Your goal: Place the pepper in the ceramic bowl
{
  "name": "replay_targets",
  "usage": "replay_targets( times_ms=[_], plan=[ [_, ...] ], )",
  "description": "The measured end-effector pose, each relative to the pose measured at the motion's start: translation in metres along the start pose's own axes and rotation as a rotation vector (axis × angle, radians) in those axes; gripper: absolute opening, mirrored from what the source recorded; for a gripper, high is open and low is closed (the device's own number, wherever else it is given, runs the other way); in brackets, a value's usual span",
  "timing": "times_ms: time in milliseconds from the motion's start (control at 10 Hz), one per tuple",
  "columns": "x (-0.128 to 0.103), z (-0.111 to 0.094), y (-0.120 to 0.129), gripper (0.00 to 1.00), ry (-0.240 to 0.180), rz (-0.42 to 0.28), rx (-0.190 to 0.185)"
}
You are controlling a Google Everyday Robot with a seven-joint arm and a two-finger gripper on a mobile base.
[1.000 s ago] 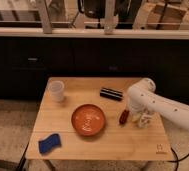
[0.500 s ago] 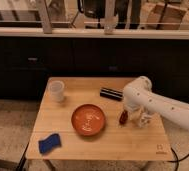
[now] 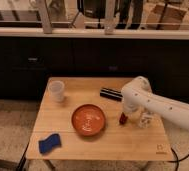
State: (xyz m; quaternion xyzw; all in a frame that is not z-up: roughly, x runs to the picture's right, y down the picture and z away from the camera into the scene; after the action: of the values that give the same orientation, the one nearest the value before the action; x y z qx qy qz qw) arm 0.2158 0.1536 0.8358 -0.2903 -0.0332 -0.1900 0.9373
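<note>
Camera view: hand (image 3: 128,113) hovers by the pepper (image 3: 122,120), which lies unmoved on the desk (image 3: 103,146) right of the ceramic bowl (image 3: 76,115); cannot tell if grasped.

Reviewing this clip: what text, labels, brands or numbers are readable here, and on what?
None can be read.
A small dark mark on the light wooden table's front right corner: too small to read.
Pale markings inside the orange-red ceramic bowl: not legible as text.
The tool, by the small dark red pepper, shows no label.
</note>
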Motion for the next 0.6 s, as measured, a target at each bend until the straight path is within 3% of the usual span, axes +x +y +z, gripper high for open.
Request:
replay_targets(
  times_ms=[300,600],
  plan=[
    [-0.019,-0.008,-0.01,0.02,0.003,-0.025,0.004],
    [-0.064,-0.016,-0.03,0.02,0.007,-0.049,0.011]
  ],
)
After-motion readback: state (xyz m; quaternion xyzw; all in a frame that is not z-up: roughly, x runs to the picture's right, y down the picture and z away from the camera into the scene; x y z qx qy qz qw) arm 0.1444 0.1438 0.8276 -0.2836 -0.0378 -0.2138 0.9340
